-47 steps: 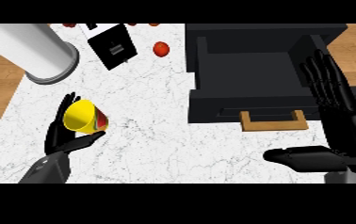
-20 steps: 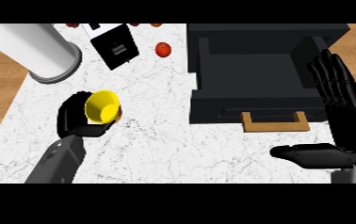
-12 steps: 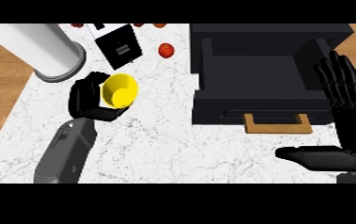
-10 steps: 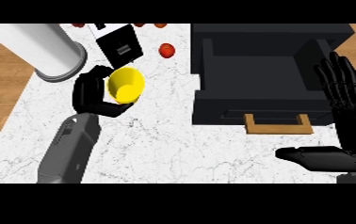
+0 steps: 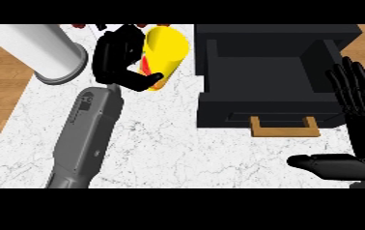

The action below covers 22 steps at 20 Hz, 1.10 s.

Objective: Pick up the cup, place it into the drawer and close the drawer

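I look down on a white marbled counter (image 5: 178, 151) with bare wood showing at its left and right edges. The yellow cup (image 5: 165, 55) sits in the upper middle of the frame, held off the counter mouth up and somewhat tilted, with a bit of red and orange showing along its left flank. My left hand (image 5: 119, 62) grasps it: the fingers wrap the cup's left side and the thumb crosses under its lower end. The grey forearm (image 5: 89, 132) runs down from that hand to the lower left of the frame. Just right of the cup, apart from it, stands the black drawer (image 5: 274, 74), open, its cavity facing up and a tan handle (image 5: 284, 126) on its front face at centre right. My right hand (image 5: 349, 91) shows at the right edge beside the drawer, fingers straight and released, thumb stretched out low in the lower right. A large white cylinder (image 5: 46, 52) with a grey rim lies in the upper left, near the left hand.
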### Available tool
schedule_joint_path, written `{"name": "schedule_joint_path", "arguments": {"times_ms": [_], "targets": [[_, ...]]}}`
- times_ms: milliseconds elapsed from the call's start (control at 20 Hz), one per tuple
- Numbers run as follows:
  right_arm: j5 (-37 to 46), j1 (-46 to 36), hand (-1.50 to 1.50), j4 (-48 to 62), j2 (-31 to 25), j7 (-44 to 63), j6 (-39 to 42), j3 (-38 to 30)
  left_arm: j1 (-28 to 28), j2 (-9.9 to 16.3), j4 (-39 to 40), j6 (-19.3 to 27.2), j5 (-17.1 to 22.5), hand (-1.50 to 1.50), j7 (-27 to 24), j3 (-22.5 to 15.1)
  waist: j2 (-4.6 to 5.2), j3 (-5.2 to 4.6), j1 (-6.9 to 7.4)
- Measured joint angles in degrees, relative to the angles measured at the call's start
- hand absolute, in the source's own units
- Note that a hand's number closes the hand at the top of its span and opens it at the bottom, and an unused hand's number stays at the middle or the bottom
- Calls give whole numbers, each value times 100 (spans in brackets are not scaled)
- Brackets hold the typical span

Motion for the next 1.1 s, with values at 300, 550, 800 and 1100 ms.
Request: {"name": "schedule_joint_path", "arguments": {"times_ms": [300,550,800,1100], "targets": [[-95,-119,-150,125,-17,-53,41,-85,-706,-76,-179,804,-9,150,820,-568,20,-1,-60],[-55,-255,-150,356,-36,-192,61,-107,-1589,-102,381,1558,145,150,1120,-981,41,-1,-119],[-80,-213,-150,273,-36,-165,111,-79,-2334,-110,1195,1924,524,150,1289,-1156,55,-1,-176],[-122,-228,-150,350,-73,-205,161,-143,-2844,-112,1981,2318,1130,150,1281,-1656,63,-1,-226]]}}
